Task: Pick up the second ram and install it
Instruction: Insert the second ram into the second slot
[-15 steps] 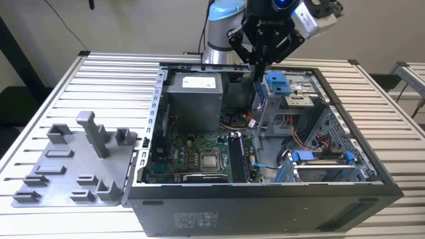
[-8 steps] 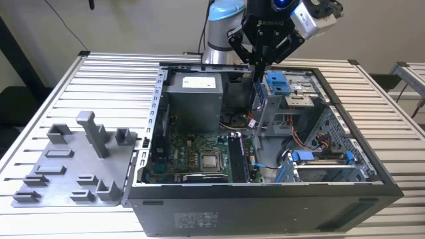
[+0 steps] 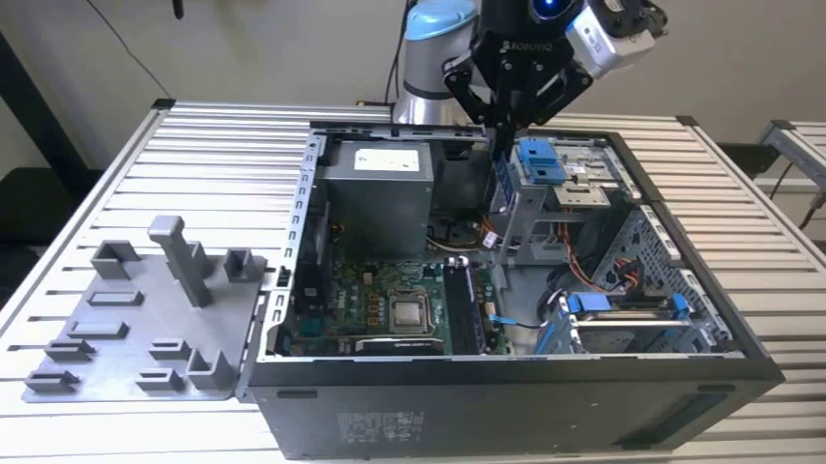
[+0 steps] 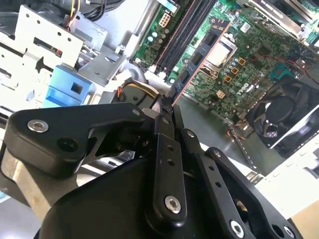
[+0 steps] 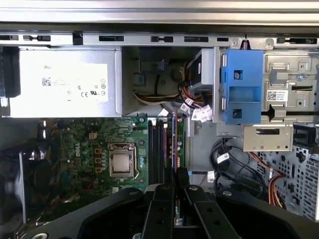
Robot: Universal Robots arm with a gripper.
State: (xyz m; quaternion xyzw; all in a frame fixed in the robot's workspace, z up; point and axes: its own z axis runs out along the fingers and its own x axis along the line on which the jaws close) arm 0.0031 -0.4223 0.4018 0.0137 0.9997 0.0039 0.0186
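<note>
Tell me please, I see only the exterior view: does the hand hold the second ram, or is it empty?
Observer: It holds it. In the second wrist view the hand is shut on one end of the second ram.
Operator: Which way does the stick point?
Observer: Away from the hand, toward the motherboard; its chip face shows there.
Operator: Is it lined up with the slots?
Observer: In the first wrist view it looks edge-on, parallel to the black slots, on their side away from the processor.
</note>
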